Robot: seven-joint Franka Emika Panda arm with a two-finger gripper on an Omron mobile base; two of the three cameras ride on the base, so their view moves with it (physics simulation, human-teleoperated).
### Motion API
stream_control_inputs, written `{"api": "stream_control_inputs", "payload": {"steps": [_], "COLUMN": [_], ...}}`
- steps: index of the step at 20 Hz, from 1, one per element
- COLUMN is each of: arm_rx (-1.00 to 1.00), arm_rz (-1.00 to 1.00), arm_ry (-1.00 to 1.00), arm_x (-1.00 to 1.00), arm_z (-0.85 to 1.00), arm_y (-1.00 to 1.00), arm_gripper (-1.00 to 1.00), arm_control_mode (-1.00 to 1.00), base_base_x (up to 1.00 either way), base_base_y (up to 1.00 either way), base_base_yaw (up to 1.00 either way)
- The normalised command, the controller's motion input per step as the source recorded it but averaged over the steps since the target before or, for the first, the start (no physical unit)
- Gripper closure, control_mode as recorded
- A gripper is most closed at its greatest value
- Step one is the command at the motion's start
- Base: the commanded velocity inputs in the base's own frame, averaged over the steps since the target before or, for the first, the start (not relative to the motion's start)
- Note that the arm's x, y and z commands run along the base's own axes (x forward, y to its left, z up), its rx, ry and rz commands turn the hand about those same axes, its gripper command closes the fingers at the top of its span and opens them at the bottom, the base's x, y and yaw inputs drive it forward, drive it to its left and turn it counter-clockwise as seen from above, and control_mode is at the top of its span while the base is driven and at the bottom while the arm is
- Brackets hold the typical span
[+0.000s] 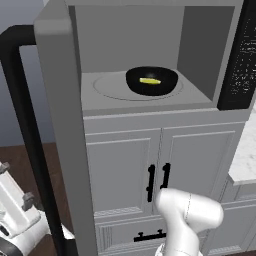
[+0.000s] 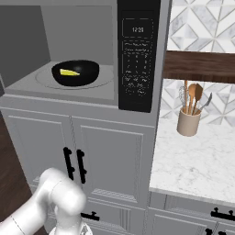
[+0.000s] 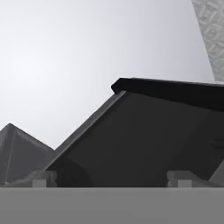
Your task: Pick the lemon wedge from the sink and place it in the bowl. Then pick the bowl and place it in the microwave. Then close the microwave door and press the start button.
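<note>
Black bowl one, lemon wedge one inside; gripper spread wide, empty

Grey cabinet doors with black handles, marble counter, patterned tile backsplash, dark wood floor

Microwave door seen edge-on in left base view, top and bottom cut by the frame, window side hidden; its black handle runs off the bottom edge. Lemon wedge partly hidden by the rim of the bowl. Control panel markings too small to read; in left base view it's cut by the right edge. Utensil holder contents include a whisk and wooden spoons. Gripper fingertips barely rise above the bottom band.
</note>
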Motion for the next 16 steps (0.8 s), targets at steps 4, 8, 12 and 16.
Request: {"api": "stream_control_inputs", "payload": {"steps": [4,8,12,16], "arm_rx": [0.3,0.37,0.41,0.4], "arm_rz": [0.1,0.15,0.21,0.24], "arm_ry": [-0.11,-0.01,0.0,0.0], "arm_x": [-0.68,-0.12,0.09,0.06], "arm_z": [0.44,0.24,0.0,0.0], "arm_y": [-0.36,-0.58,-0.67,-0.66], "arm_gripper": [-1.0,-1.0,-1.0,-1.0], "arm_control_mode": [-1.0,-1.0,-1.0,-1.0], "base_base_x": [0.0,0.0,0.0,0.0], "base_base_y": [0.0,0.0,0.0,0.0], "base_base_yaw": [0.0,0.0,0.0,0.0]}}
